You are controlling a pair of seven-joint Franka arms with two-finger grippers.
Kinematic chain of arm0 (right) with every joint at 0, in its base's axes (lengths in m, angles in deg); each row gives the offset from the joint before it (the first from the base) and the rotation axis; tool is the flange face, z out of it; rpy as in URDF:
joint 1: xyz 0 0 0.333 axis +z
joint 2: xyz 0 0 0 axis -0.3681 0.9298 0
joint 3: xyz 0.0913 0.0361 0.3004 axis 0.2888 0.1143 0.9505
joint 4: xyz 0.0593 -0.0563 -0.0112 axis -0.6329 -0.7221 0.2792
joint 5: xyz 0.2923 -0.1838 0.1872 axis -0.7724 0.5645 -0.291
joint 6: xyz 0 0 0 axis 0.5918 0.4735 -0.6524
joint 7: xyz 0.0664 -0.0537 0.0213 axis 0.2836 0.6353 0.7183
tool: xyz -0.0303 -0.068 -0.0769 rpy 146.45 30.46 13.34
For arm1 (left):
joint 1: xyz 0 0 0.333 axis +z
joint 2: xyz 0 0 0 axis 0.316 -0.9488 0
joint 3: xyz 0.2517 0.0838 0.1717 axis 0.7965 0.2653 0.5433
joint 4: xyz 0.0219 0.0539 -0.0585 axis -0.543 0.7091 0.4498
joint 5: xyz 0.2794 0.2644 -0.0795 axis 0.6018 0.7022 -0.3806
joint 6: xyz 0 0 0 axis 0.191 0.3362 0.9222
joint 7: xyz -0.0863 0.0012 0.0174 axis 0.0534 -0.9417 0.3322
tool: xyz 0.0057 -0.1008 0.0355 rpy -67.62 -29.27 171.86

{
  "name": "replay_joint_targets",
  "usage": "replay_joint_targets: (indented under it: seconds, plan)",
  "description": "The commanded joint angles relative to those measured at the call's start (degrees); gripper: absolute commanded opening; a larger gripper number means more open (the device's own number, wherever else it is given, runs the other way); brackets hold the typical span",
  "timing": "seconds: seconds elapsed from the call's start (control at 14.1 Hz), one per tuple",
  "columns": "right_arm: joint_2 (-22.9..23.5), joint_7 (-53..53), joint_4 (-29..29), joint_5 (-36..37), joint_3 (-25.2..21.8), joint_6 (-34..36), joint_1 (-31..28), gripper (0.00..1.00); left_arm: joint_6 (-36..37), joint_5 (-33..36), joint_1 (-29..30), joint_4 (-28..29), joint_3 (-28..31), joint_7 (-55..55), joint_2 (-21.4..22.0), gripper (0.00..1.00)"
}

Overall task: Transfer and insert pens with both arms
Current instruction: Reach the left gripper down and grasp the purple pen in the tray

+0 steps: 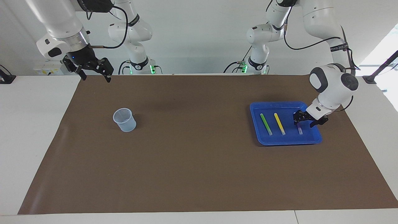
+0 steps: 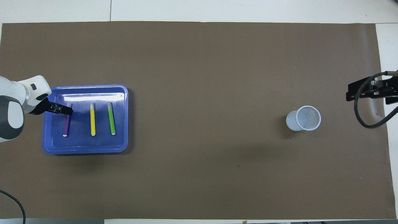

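I judge the pens light, stiff and smooth enough to roll, so I would pinch each across mid-barrel. The purple pen (image 1: 298, 127), yellow pen (image 1: 279, 123) and green pen (image 1: 266, 123) lie side by side in the blue tray (image 1: 286, 141), toward the left arm's end of the table (image 1: 37, 130). My left tool (image 1: 307, 120) hangs over the purple pen, fingers apart, grasping nothing. The right tool (image 1: 92, 71) waits released over the brown mat (image 1: 199, 174), whose flat surface leaves room around the cup (image 1: 124, 119).
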Motion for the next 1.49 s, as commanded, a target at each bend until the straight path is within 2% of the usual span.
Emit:
replay_joint_targets:
  seconds: [0.0,0.57,0.71,0.85,1.14,1.21,1.42]
  plan:
    - [-1.00,-0.40,-1.10,-1.16,0.27,-0.07,-0.55,1.00,-2.34,0.93,0.25,1.10,-0.15,0.29,-0.27,0.81]
    - [-1.00,-0.67,-1.10,-1.16,0.35,-0.42,-0.11,1.00,-4.63,0.93,0.25,1.10,-0.15,0.20,-2.56,0.76]
    - [-1.00,-0.67,-1.01,-1.16,0.36,-0.51,-0.02,1.00,-4.63,0.93,0.25,1.10,-0.15,0.11,-2.56,0.64]
    - [-1.00,-0.67,-1.01,-1.16,0.36,-0.51,-0.02,1.00,-4.63,0.93,0.33,1.10,-0.15,0.11,-2.56,0.43]
    - [-1.00,-0.49,-1.10,-1.16,0.36,-0.51,-0.11,1.00,-4.63,0.93,0.42,1.02,-0.06,0.03,-2.56,0.06]
    - [-1.00,-0.32,-1.02,-1.16,0.36,-0.51,-0.11,1.00,-4.63,0.93,0.42,0.93,-0.06,-0.06,-2.64,0.00]
    - [-1.00,-0.05,-1.10,-1.16,0.36,-0.60,-0.19,1.00,-4.63,0.93,0.51,0.66,-0.15,-0.15,-2.64,0.00]
